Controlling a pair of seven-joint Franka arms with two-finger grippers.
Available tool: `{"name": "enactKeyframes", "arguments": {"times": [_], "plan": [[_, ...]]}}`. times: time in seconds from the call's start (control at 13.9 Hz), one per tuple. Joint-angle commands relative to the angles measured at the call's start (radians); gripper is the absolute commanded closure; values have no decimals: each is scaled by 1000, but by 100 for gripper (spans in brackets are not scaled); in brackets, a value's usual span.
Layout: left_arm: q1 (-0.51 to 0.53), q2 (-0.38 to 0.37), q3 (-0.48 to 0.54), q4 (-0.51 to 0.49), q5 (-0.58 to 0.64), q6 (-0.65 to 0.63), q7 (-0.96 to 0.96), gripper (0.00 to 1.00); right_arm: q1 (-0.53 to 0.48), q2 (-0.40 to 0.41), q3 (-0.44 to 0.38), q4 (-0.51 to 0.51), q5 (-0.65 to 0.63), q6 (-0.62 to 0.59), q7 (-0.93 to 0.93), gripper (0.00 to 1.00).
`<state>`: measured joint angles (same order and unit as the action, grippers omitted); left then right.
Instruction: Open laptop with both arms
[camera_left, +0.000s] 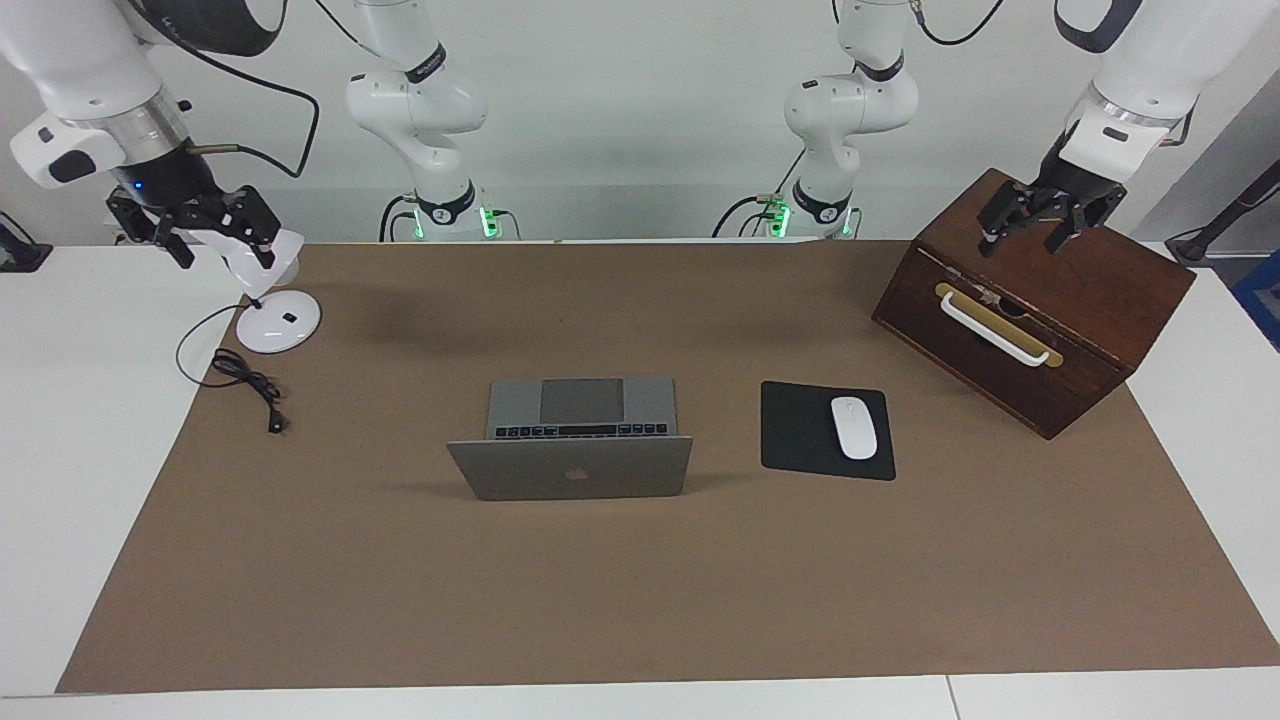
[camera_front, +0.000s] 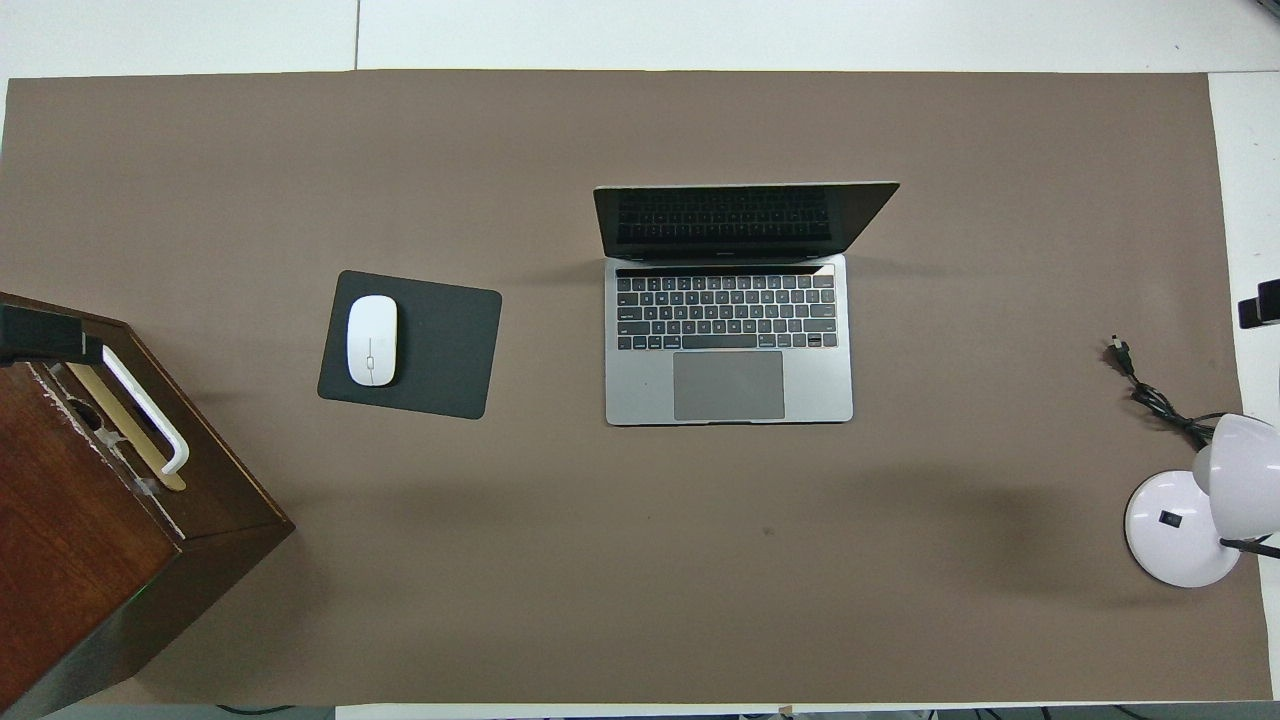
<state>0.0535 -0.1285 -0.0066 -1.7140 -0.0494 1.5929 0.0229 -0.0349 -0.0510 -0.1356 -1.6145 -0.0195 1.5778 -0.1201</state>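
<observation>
Standing open on the brown mat at mid-desk in the facing view, the laptop (camera_left: 570, 455) is well apart from both hands, its lid raised. The left hand (camera_left: 1040, 222) hangs with fingers spread and empty over the wooden box (camera_left: 1040, 330); the right hand (camera_left: 195, 225) is up over the white lamp (camera_left: 272, 300), and it is open. Overhead, the laptop (camera_front: 729, 340) shows keys and trackpad, with the mouse (camera_front: 372, 340) on its black pad (camera_front: 445, 345) toward the left hand (camera_front: 40, 335), and only an edge of the right hand (camera_front: 1260, 303) shows.
</observation>
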Motion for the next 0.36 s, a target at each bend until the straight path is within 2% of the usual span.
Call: {"name": "enactKeyframes", "arguments": {"times": [0.0,0.29], "plan": [[-4,6,5,22,20,-22,9,0,-19,16,17,27,-3,-12,4,0],[-4,6,5,22,20,-22,9,0,-17,14,27,24,1,4,2,0]]}}
